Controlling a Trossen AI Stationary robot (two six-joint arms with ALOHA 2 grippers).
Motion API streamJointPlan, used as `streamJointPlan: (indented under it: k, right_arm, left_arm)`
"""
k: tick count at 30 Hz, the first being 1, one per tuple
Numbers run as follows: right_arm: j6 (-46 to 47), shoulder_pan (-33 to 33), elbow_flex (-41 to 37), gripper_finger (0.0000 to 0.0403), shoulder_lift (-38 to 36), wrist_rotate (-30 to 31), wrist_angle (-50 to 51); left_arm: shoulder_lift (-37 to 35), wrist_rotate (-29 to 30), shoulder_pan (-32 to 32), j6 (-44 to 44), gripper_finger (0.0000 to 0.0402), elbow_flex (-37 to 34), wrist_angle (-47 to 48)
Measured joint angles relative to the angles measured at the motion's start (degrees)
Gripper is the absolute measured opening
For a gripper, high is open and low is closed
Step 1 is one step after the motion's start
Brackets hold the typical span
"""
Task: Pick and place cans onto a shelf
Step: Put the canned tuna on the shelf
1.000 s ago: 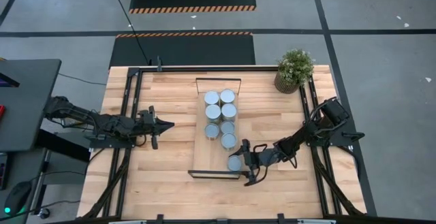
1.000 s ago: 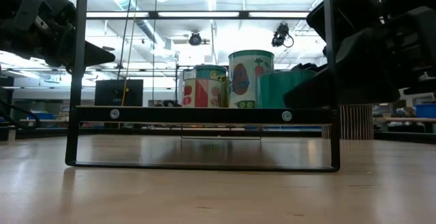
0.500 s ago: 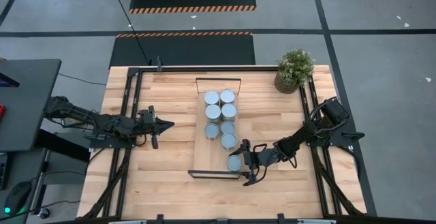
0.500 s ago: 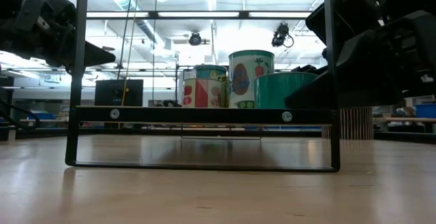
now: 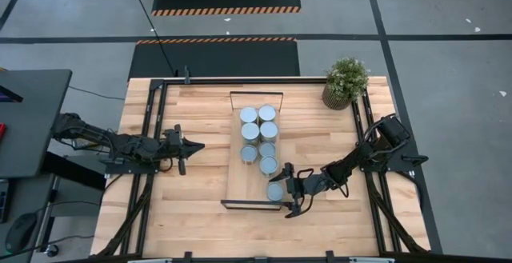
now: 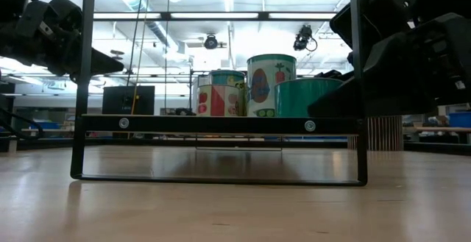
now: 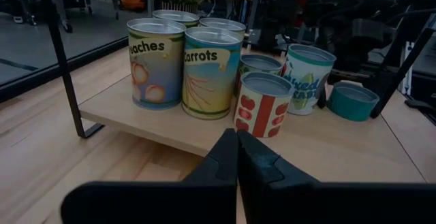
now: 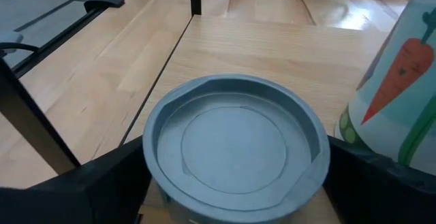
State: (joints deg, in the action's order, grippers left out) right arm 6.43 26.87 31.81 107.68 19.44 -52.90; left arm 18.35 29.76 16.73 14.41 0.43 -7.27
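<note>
The shelf is standing in the middle of the worktop, a long light board in a thin black frame. Seven cans are sitting on it in two close rows towards its plant-side end, their silver tops facing up. An eighth, shorter teal can is resting on the shelf's other end, apart from the rest and just beyond the last tall can.

The right gripper is sitting level with that short can, its fingers spread wide on either side of it and not pressing in; I cannot tell whether they are touching its sides. The left gripper is hanging over the worktop, well apart from the shelf's long side, its fingers pinched together on nothing.

A potted plant is standing at the worktop's corner beyond the shelf.
</note>
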Motion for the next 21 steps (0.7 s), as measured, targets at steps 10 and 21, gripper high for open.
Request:
streamJointPlan:
  k: [10,21]
  right_arm:
    - [-0.17,0.37,-0.07,0.0400,-2.06,0.46,3.56]
    - [-0.93,0.37,-0.24,0.0400,-3.88,0.47,4.82]
  left_arm:
    - [0.02,0.00,0.00,0.26,0.0005,0.00,0.42]
    - [0.00,0.00,-0.04,0.88,0.0005,0.00,1.33]
